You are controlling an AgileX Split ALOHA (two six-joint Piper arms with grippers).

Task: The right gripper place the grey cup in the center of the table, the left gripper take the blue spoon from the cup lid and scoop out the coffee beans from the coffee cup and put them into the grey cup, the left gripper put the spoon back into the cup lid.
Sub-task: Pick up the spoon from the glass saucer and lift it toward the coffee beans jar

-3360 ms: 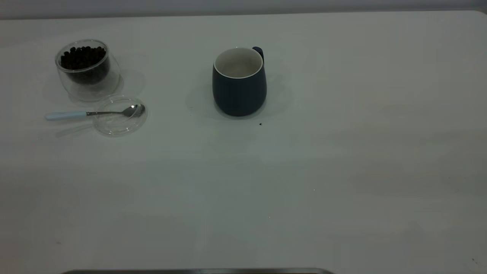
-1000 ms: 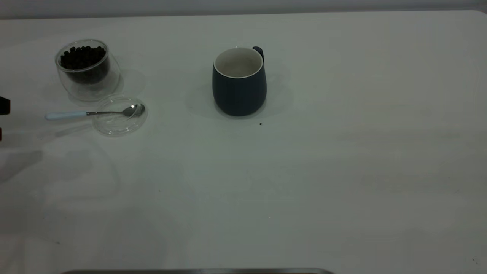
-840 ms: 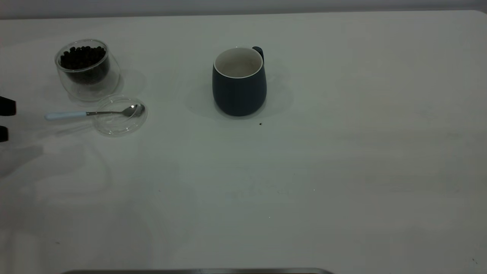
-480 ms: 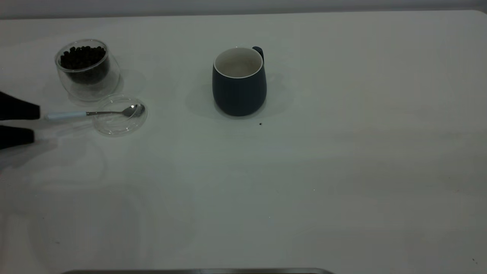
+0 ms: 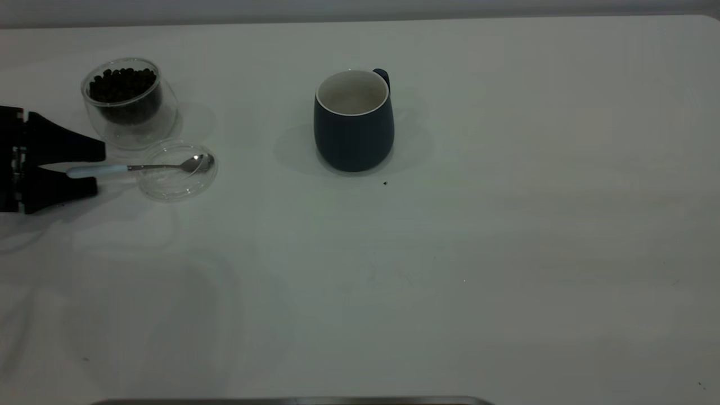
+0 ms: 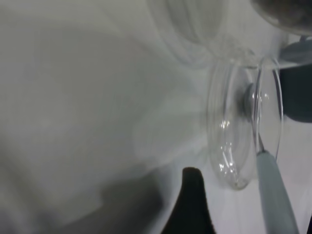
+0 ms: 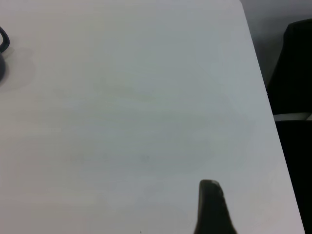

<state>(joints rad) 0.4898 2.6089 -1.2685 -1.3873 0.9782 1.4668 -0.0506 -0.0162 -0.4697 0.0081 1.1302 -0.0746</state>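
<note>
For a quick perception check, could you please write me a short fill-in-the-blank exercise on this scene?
1. The spoon has its bowl resting on the glass ____.
2. The left end effector is open, with the spoon's ____ between its fingers.
3. The beans sit in the ____ cup.
4. The mug holds ____ beans.

Missing words: lid; handle; glass; no

Exterior view looks steeply down across the table (image 5: pixel 450 253) — the left wrist view skims close, sharing its surface.
</note>
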